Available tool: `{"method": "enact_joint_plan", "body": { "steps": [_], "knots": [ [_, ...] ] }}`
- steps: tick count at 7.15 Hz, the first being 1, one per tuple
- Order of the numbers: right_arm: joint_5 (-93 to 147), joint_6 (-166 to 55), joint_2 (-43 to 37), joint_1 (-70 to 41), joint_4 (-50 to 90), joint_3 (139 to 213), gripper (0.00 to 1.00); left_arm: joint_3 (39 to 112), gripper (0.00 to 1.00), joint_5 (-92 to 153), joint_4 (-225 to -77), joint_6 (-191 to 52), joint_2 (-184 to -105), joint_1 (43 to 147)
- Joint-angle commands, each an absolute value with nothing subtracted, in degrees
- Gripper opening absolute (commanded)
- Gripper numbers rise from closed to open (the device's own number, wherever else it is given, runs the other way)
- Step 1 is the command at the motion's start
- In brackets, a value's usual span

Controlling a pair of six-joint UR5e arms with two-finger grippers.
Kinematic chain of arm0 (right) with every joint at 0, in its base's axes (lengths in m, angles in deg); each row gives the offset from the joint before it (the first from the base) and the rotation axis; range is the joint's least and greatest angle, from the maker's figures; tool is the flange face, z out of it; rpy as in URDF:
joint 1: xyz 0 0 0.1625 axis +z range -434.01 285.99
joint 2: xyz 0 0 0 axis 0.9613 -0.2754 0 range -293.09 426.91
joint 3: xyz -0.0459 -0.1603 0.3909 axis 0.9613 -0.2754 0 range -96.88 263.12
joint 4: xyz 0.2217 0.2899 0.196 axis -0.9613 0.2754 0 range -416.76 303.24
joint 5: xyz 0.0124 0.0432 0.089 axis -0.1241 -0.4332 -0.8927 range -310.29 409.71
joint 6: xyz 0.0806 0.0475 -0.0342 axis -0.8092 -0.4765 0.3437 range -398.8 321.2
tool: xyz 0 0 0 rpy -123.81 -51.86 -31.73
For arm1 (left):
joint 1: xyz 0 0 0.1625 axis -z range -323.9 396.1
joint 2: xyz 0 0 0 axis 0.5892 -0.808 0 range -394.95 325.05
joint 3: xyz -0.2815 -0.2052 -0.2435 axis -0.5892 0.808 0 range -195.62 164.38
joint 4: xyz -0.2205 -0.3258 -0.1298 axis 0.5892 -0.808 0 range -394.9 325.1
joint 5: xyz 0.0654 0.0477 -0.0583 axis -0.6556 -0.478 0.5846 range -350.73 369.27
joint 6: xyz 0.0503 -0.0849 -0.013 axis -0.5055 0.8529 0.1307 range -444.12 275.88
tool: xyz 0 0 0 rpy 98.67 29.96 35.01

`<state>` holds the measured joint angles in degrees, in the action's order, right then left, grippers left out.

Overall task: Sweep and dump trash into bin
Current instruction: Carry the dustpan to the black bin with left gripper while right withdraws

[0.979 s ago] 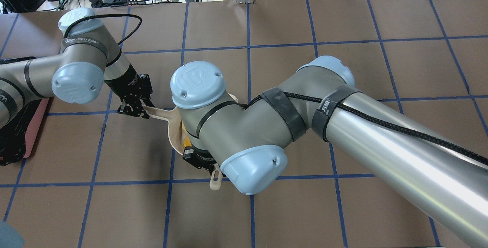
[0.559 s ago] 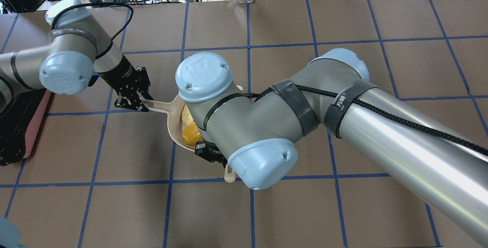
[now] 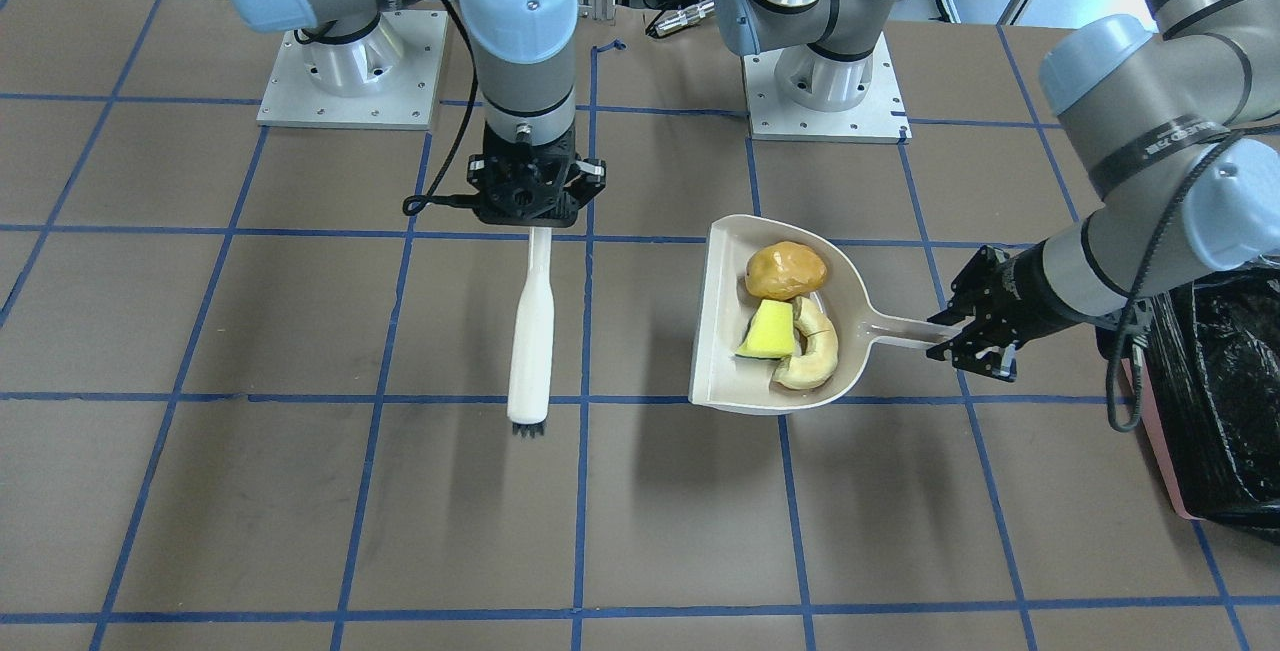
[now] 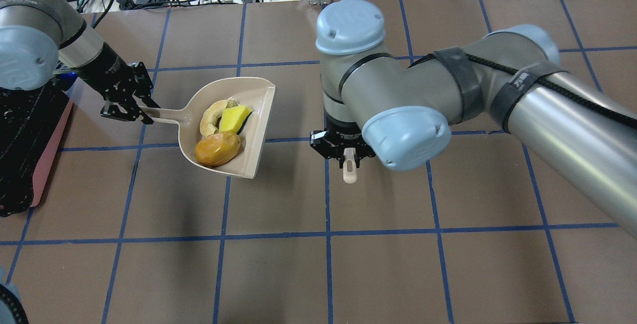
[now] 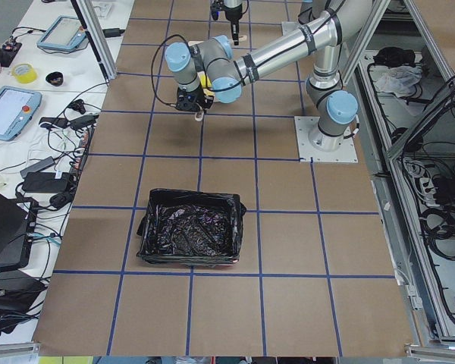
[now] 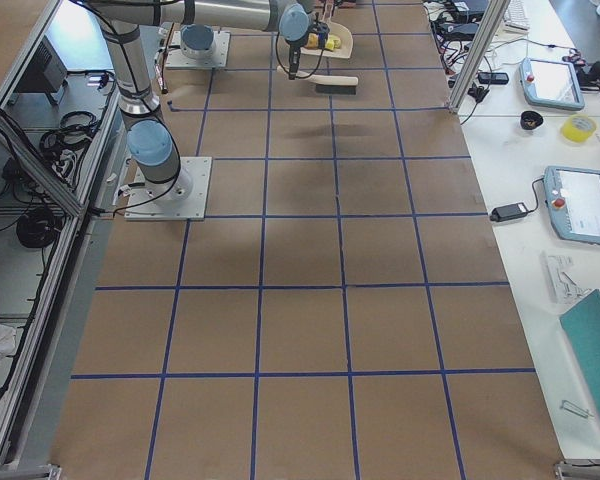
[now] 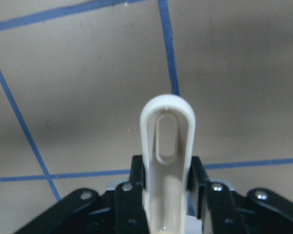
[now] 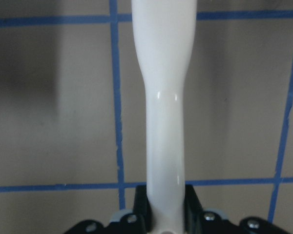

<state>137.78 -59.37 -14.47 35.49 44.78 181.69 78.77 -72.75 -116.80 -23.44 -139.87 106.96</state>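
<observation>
Left gripper: fingers clamped on the end of the dustpan handle; the left wrist view shows the looped handle end pinched between both fingers.
Right gripper: fingers clamped on the brush handle; it points straight down at the table.
Dustpan: beige, extends from the left gripper toward the table centre, open mouth facing the brush. Its shadow falls apart from it, so it appears raised off the table.
Orange-brown lump: inside the dustpan, on the side nearest the robot.
Yellow wedge: inside the dustpan near the mouth, touching the cream crescent.
Cream crescent: inside the dustpan, curved along the back wall just beside the wedge.
Brush: white handle, short dark bristles at the far end, well apart from the dustpan mouth.
Bin: pink walls, crinkled black bag liner, at the table end on the robot's left, beyond the left gripper.
Table: brown surface with a blue tape grid.
</observation>
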Motion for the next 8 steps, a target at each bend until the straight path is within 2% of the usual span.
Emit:
{"method": "enact_joint_plan", "body": {
  "steps": [1,5,8],
  "knots": [
    [139.60,-47.13,-12.73,26.66,45.02,178.58,0.00,74.14,0.00,-74.66,-117.16,-26.10,-142.51,100.91],
    [144.79,-26.54,-11.93,7.85,45.81,179.18,0.00,56.92,0.00,-76.06,-126.38,-26.19,-150.77,91.92],
    [144.37,-23.18,-6.68,-1.56,46.77,179.45,0.00,44.81,0.00,-78.44,-131.04,-28.92,-156.49,86.39]
  ]
}}
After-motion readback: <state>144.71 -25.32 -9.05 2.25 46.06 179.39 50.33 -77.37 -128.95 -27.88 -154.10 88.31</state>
